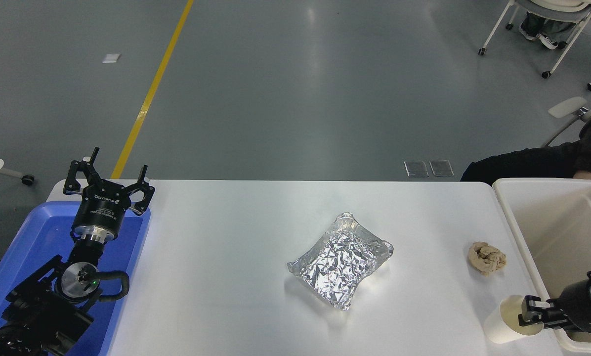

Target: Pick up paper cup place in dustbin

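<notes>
The paper cup (508,324) is small and white with a cream inside, and sits at the table's near right corner, just left of the dustbin (518,232). The dustbin is a large off-white tub along the right edge. My right gripper (533,311) comes in from the right over the bin's near rim, and its black tip lies over the cup's mouth at its right rim. I cannot see whether it grips the cup. My left gripper (108,179) is parked open and empty at the lower left, over the blue tray (33,237).
A crumpled foil tray (342,259) lies mid-table. A beige paper wad (486,257) lies beside the dustbin's left wall. A person's dark sleeve (527,165) rests beyond the far right edge of the table.
</notes>
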